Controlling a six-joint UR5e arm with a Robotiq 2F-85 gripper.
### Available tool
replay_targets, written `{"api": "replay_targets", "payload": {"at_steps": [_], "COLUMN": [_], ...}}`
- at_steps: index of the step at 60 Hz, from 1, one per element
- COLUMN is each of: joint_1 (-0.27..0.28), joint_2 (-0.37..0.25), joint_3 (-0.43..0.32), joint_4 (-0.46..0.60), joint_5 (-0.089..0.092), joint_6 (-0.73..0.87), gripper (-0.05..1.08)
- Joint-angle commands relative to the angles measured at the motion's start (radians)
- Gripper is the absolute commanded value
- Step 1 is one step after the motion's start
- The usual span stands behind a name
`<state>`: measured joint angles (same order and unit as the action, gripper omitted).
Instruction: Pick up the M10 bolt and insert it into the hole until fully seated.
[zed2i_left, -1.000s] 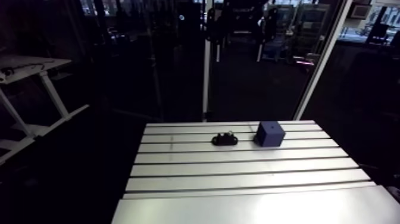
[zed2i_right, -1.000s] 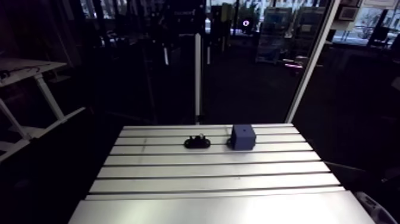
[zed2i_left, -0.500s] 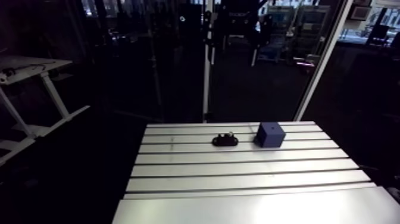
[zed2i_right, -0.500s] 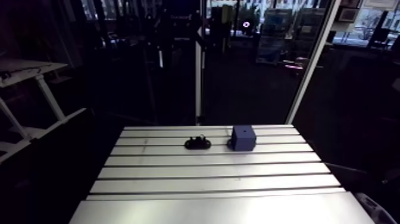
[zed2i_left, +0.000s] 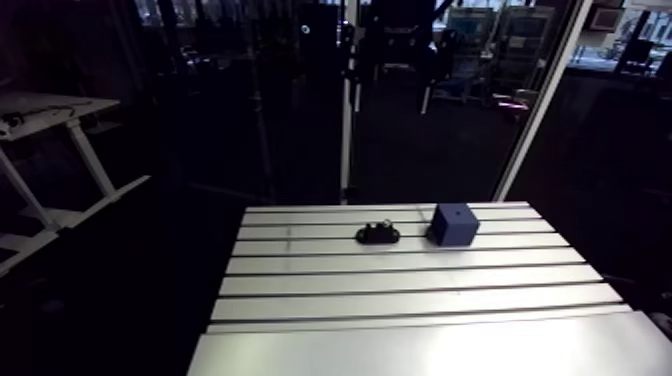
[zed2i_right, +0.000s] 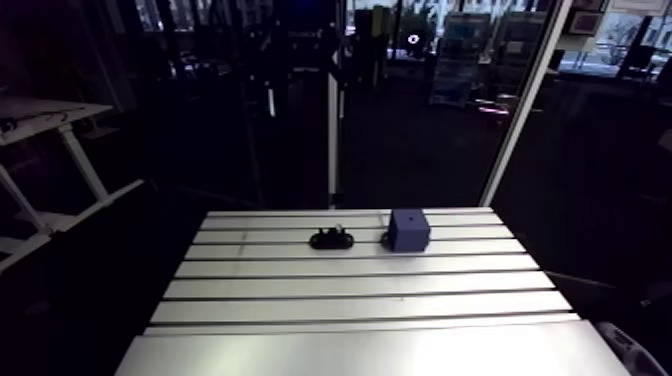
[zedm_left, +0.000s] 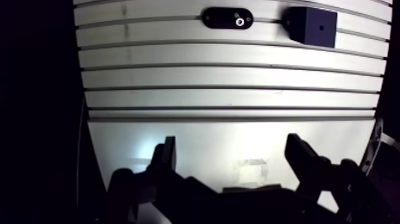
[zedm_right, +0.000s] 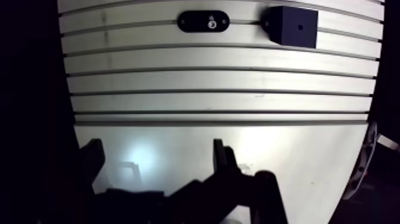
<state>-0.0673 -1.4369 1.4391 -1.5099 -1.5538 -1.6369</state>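
Table: slotted aluminium table top (zed2i_left: 400, 300), long grooves running across it, with a smooth plain plate at the near end.
Holder: little black oval plastic holder (zed2i_left: 378, 235), lying flat on the far rows of the table, to the left of the block in the arm view.
Bolt: the M10 bolt (zedm_left: 239, 21) sits in that holder. All you really get is a small shiny metal dot toward the end of the holder nearer the block. Looks like it's standing upright, but I can't tell how deep it goes.
Block: dark blue cube-shaped block (zed2i_left: 453, 224), just beside the holder on the same far rows, with a small gap, so apart as far as I can see.
Hole: small round hole (zedm_left: 321, 27) in the block's top face, shows as a dark dot.
Gripper: black two-finger gripper (zedm_left: 232, 143) over the smooth near plate, fingers (zedm_left: 166, 158) spread wide with only bare table showing between them.
Bolt vs gripper: bolt is well ahead of the gripper, several grooves away, more or less in line with the gap between the fingers. Well apart, no contact.
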Motion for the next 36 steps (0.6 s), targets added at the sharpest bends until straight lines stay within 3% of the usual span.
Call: {"api": "replay_targets", "payload": {"at_steps": [1, 36], "joint_1": [-0.003, -0.006], "joint_2": [0.023, 0.102], "joint_3": [0.038, 0.110], "joint_4": [-0.078, -0.296], "joint_5": [-0.004, -0.010], "joint_6": [0.003, -0.004], "gripper": [0.01, 0.01]}}
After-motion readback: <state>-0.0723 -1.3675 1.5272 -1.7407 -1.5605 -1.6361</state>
